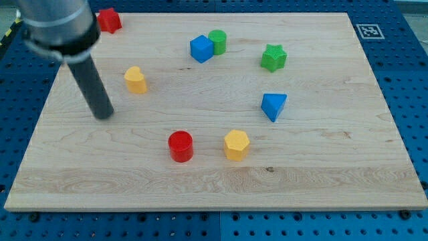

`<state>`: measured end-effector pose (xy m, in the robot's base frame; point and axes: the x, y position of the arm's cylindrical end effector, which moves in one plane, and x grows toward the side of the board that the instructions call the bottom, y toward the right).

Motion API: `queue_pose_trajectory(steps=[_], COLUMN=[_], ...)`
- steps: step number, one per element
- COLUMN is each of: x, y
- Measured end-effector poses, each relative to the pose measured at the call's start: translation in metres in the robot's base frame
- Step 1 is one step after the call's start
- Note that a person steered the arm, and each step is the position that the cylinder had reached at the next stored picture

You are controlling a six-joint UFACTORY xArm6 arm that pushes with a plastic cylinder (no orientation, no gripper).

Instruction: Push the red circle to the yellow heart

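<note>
Tabletop (321, 181): a pale wooden board with visible grain, lying on a blue perforated base (408, 73). A black-and-white square marker (369, 31) sat at the board's top right corner.

My tip (103, 115): the lower end of a dark rod, resting on the board at the view's left, clear of every block. The rig carried no hand, so there was no opening or grip for me to report.

Red circle (180, 146): below centre of the board, to the right of and lower than my tip, well apart from it.

Yellow heart (135, 79): toward the upper left, near my tip and just to its upper right, not touching it.

Yellow hexagon (236, 144): near the red circle, to its right, with a gap between them.

Blue triangle (273, 106): right of centre, above the yellow hexagon.

Green star (273, 57): above the blue triangle.

Blue cube (200, 49) and green cylinder (217, 41): touching, at top centre.

Red block (109, 20): at the top left edge, partly hidden behind the arm; I could not tell its shape.
</note>
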<state>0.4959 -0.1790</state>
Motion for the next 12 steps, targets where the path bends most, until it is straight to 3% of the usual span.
queue_pose_trajectory(steps=[1, 3, 4, 5, 8, 12], x=[0.060, 0.069, 0.094, 0.090, 0.022, -0.004], y=[0.051, 0.113, 0.139, 0.146, 0.137, 0.113])
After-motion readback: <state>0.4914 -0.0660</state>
